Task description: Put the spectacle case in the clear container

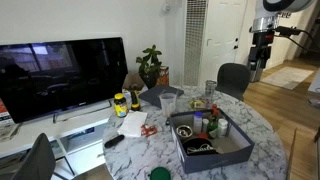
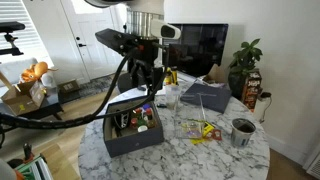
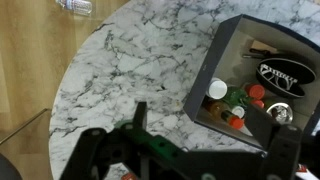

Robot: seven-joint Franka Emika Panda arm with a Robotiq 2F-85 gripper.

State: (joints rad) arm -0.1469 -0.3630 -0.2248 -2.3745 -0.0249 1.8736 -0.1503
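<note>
The spectacle case, black and oblong with light markings, lies inside the grey tray beside several small bottles; it also shows in an exterior view. The clear container stands on the marble table behind the tray, and it shows in both exterior views. My gripper is open and empty. It hangs high above the table, over the tray's near corner, in the wrist view. In an exterior view the gripper hangs above the tray. It touches nothing.
Small bottles with red and white caps crowd the tray next to the case. On the table stand a yellow bottle, a metal cup and a grey flat item. A TV, a plant and a chair surround the table.
</note>
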